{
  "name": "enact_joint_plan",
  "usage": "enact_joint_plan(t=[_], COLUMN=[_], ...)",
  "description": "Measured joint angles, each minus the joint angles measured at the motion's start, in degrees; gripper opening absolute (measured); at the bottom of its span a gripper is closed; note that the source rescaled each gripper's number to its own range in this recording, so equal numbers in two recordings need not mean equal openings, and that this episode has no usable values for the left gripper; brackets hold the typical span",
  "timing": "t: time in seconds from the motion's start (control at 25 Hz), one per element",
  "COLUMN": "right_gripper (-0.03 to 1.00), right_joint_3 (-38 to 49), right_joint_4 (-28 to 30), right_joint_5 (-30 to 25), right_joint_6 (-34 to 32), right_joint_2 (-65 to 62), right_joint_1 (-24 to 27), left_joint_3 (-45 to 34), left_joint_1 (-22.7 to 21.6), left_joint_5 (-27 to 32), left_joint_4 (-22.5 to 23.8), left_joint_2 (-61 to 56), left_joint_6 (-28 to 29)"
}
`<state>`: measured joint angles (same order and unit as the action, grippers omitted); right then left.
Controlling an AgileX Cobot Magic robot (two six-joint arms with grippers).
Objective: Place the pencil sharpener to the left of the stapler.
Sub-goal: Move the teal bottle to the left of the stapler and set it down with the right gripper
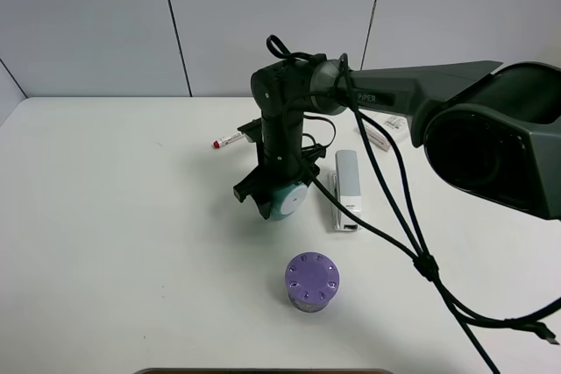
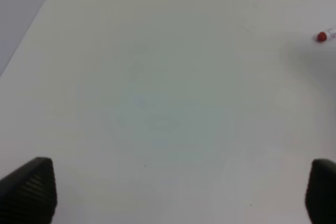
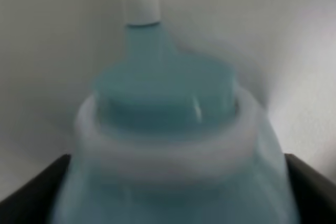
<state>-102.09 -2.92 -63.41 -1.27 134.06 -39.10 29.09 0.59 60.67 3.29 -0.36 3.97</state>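
The teal pencil sharpener [image 1: 288,201] with its white round face is just left of the stapler [image 1: 347,187], a slim grey and white one lying lengthwise on the white table. My right gripper [image 1: 278,192] has reached across the middle and is shut on the sharpener. In the right wrist view the sharpener [image 3: 168,103] fills the frame between the two black fingers [image 3: 37,182], blurred by closeness. I cannot tell if it touches the table. My left gripper [image 2: 176,190] is open over bare table, holding nothing.
A purple cylinder with a dotted top [image 1: 312,281] stands in front of the sharpener. A red-capped pen [image 1: 226,140] lies behind the arm, also seen as a red cap [image 2: 322,36]. A flat white box with red print [image 1: 382,135] lies behind the stapler. Black cables [image 1: 412,243] trail to the right.
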Motion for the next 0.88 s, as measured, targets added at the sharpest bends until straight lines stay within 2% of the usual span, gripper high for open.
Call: enact_joint_plan(t=[0.04, 0.08, 0.16, 0.36, 0.88], right_gripper=[0.59, 0.72, 0.83, 0.89, 0.89], right_joint_3=[0.00, 0.00, 0.00, 0.00, -7.38], right_joint_4=[0.00, 0.00, 0.00, 0.00, 0.00], right_joint_5=[0.00, 0.00, -0.18, -0.22, -6.02], right_joint_6=[-0.06, -0.06, -0.10, -0.10, -0.10], right_joint_2=[0.00, 0.00, 0.00, 0.00, -2.20], right_joint_1=[0.00, 0.00, 0.00, 0.00, 0.00], left_joint_3=[0.00, 0.00, 0.00, 0.00, 0.00], left_joint_1=[0.00, 0.00, 0.00, 0.00, 0.00], left_joint_5=[0.00, 0.00, 0.00, 0.00, 0.00], left_joint_4=[0.00, 0.00, 0.00, 0.00, 0.00], left_joint_2=[0.00, 0.00, 0.00, 0.00, 0.00], left_joint_6=[0.00, 0.00, 0.00, 0.00, 0.00])
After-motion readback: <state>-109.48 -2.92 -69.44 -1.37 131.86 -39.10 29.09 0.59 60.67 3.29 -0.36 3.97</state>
